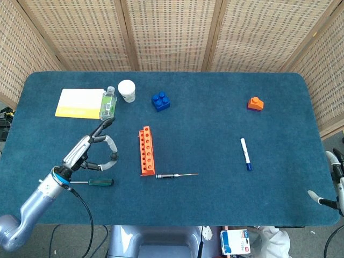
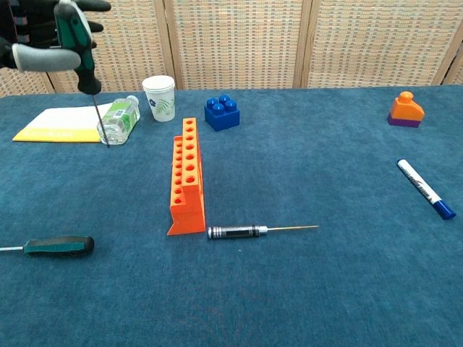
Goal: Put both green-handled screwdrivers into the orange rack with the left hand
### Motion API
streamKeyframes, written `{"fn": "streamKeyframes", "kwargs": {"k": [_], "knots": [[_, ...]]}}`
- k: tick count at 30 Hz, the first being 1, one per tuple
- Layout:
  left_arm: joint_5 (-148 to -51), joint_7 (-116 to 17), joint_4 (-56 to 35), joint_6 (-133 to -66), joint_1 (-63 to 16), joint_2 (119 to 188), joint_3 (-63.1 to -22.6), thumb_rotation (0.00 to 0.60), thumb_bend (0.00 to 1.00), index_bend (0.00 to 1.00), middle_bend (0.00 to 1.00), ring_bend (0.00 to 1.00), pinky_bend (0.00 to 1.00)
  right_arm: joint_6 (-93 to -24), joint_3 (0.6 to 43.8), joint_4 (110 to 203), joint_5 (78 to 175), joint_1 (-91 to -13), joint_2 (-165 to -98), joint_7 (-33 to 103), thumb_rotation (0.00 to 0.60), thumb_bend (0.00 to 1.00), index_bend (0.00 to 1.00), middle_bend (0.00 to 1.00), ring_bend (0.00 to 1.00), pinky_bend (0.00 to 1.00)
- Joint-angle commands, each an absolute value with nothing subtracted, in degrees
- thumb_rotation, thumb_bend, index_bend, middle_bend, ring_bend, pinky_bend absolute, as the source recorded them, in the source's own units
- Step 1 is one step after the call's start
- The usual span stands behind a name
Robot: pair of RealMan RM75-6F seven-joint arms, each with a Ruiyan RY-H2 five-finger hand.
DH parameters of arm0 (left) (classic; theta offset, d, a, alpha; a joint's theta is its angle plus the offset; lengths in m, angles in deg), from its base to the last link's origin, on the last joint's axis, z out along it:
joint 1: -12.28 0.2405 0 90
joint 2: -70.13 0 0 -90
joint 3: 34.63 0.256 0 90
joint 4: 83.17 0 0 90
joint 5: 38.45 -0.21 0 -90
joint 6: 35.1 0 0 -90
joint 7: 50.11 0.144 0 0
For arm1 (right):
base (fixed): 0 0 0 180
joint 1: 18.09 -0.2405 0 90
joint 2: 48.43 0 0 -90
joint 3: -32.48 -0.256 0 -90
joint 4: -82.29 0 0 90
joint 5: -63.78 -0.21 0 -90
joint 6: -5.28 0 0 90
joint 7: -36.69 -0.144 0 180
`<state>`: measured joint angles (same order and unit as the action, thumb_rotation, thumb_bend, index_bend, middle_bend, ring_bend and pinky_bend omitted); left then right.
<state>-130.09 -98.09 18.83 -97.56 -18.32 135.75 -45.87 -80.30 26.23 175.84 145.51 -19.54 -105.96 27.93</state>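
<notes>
My left hand [image 1: 88,148] [image 2: 36,43] is raised above the table's left side and grips one green-handled screwdriver [image 2: 78,40] by its handle, shaft pointing down. In the head view its handle end [image 1: 113,157] shows just left of the orange rack [image 1: 145,151] [image 2: 186,177]. The rack's holes hold nothing. The other green-handled screwdriver [image 1: 99,182] [image 2: 61,246] lies flat near the front left. My right hand [image 1: 332,180] shows only at the right edge, off the table, holding nothing.
A black-handled screwdriver [image 1: 174,175] [image 2: 253,231] lies at the rack's near end. A yellow pad [image 1: 79,102], a bottle [image 1: 108,104] and a paper cup [image 1: 127,90] sit back left. A blue brick [image 1: 160,101], an orange piece [image 1: 256,103] and a marker [image 1: 245,153] lie further right.
</notes>
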Motion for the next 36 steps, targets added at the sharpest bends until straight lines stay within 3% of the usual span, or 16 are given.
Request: {"fn": "streamKeyframes", "kwargs": {"k": [1, 9, 36], "knots": [[-130.34, -99.1, 22.92, -97.13, -20.02, 134.6, -45.75, 0.6, 0.3, 0.56, 0.0, 0.0, 0.0, -80.23, 26.24, 175.86, 145.48, -19.54, -105.88, 27.81, 0.6, 0.0, 0.01, 0.0, 0.0, 0.0], [-125.97, -100.61, 24.33, -93.12, -23.52, 138.06, -46.09, 0.6, 0.3, 0.56, 0.0, 0.0, 0.0, -79.87, 26.12, 175.79, 144.97, -19.53, -105.52, 27.0, 0.6, 0.0, 0.01, 0.0, 0.0, 0.0], [-120.64, -101.34, 16.9, -91.01, -27.11, 147.18, -46.14, 0.6, 0.3, 0.56, 0.0, 0.0, 0.0, -78.52, 26.03, 175.61, 144.14, -19.88, -104.98, 25.76, 0.6, 0.0, 0.01, 0.0, 0.0, 0.0]]}}
